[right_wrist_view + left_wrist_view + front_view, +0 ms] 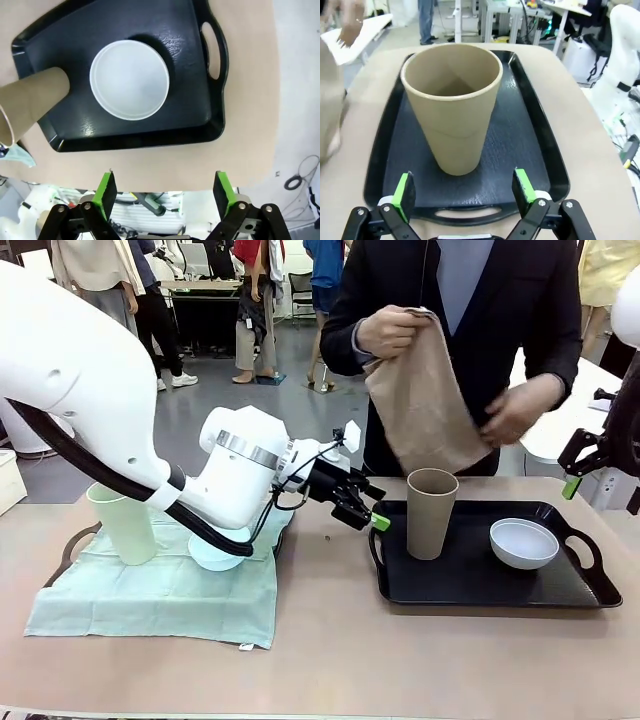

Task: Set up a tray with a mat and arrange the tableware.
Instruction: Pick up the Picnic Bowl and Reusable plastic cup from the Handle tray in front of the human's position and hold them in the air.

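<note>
Big and white, the left arm [90, 380] was stretched in from the frame's left, its left gripper [464, 189] spread wide and empty. Straight ahead on the black tray [527, 150], the brown cup [452, 107] was stood upright. The right gripper [165, 192], also spread, was held to the right of the white bowl [129, 79].

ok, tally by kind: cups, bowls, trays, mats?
Cups: 2, pale green cup, brown-tan cup
Bowls: 2, light blue bowl, white bowl
Trays: 2, black tray, second tray under the green mat
Mats: 2, green mat, tan mat
Total: 8
</note>
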Robot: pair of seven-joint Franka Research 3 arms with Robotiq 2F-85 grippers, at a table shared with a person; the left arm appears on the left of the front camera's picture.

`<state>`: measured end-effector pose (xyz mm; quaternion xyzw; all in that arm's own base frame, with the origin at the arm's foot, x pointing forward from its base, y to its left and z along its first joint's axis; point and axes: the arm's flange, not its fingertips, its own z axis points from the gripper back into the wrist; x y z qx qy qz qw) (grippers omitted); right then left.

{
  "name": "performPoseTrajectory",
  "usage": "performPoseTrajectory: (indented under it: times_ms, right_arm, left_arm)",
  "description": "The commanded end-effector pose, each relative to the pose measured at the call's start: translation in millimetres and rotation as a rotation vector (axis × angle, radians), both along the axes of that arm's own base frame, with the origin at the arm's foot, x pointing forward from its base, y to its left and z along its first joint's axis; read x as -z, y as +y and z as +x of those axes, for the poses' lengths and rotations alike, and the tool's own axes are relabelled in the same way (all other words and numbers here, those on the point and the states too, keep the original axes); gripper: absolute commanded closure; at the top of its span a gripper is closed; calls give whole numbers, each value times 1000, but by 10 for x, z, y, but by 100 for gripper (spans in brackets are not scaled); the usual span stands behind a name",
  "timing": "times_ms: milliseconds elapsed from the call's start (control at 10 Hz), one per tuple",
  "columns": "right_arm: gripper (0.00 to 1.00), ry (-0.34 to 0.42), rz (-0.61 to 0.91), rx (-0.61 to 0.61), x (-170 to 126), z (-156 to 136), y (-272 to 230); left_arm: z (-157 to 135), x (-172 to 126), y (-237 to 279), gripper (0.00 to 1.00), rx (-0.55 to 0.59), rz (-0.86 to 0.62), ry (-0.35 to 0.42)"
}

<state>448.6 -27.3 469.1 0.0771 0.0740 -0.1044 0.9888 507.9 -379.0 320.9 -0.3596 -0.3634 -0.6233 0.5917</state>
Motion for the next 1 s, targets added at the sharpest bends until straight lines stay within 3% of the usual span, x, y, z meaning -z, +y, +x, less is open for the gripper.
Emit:
performPoseTrajectory:
  times_ms: [0,300,500,900]
  right_arm:
    - [0,-28,-21,-10,163,21,12]
    - [0,-81,1,-16,436,135,14]
    - [0,-75,2,-22,637,167,54]
    - [0,-80,-5,-44,935,207,68]
  left_arm:
    - [57,105,-189,0,52,3,43]
    - [45,133,-439,0,64,0,25]
    - [91,41,-502,0,-6,-20,-42]
    - [217,131,-722,0,20,-6,-24]
